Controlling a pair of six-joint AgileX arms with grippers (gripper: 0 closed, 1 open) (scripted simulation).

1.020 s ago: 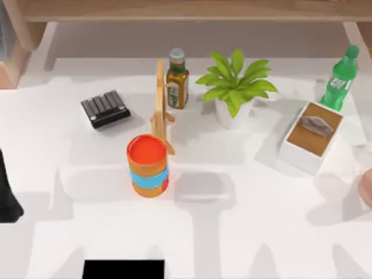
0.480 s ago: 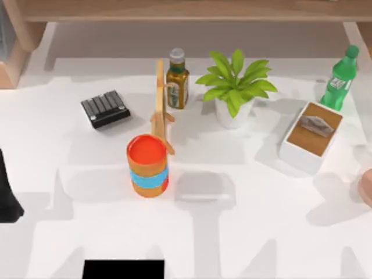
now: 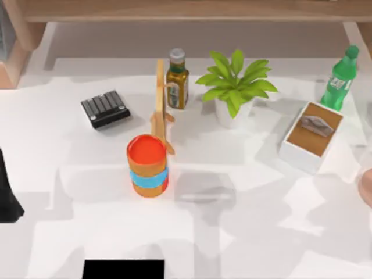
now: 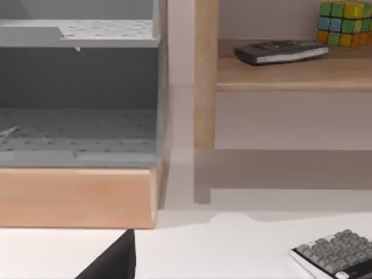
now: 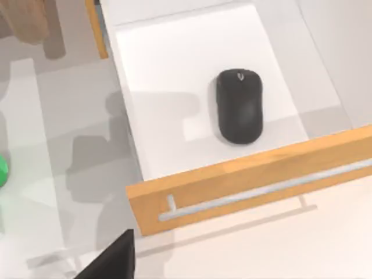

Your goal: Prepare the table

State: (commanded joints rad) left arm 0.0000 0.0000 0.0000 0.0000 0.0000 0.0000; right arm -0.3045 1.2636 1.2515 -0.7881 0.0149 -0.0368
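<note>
The white table (image 3: 261,232) carries several things. An orange cup with a blue band (image 3: 147,165) stands left of centre, just in front of a wooden stand (image 3: 161,107). My left arm (image 3: 6,195) is a dark shape at the table's left edge, well away from the cup. A dark part of the left gripper (image 4: 113,261) shows low in the left wrist view. The right wrist view looks down on an open wooden drawer (image 5: 244,186) with a black mouse (image 5: 239,106) in it, and a dark part of the right gripper (image 5: 110,258) is at the frame's lower edge.
At the back stand a black keypad (image 3: 104,108), an oil bottle (image 3: 177,78), a potted plant (image 3: 235,87), a green bottle (image 3: 340,78) and a tissue box (image 3: 312,136). A black block (image 3: 123,269) lies at the front edge. A wooden shelf (image 4: 290,72) holds a colour cube (image 4: 346,23).
Shadows over the right and front of the table have spread and shifted. The objects on the table and the left arm stay where they were.
</note>
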